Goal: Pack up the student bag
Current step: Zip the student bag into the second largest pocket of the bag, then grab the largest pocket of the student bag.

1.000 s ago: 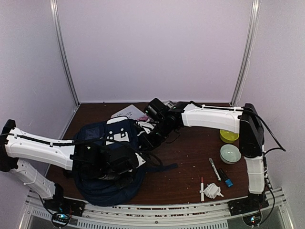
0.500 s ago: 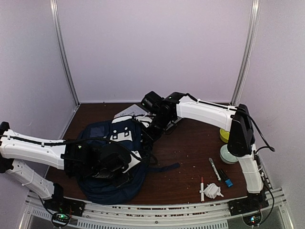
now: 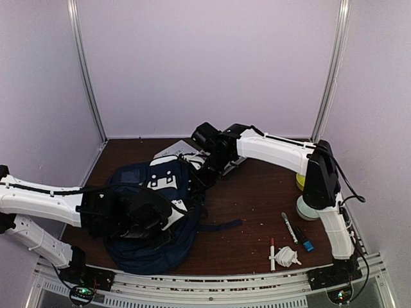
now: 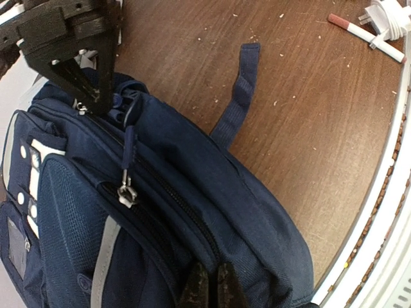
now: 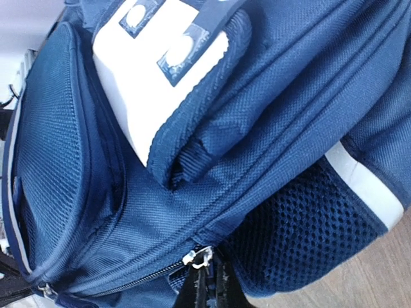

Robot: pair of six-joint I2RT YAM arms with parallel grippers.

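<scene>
The student bag, navy with white buckle patches, lies at the near left of the table. My left gripper is shut, pinching the bag's fabric beside a zip seam; seen from above, this left gripper is over the bag's middle. My right gripper is shut on a silver zip pull at the bag's side, next to the mesh pocket. From above, the right gripper sits at the bag's far right edge. A second zip pull hangs free.
A loose bag strap trails over the brown table. Near the right front lie a red-capped marker, a white cable bundle, two pens and two bowls. Papers lie behind the bag.
The right arm has swung left and toward the back while still gripping at the bag's edge. The left arm has drawn back to the left, and the bag has shifted slightly to the right.
</scene>
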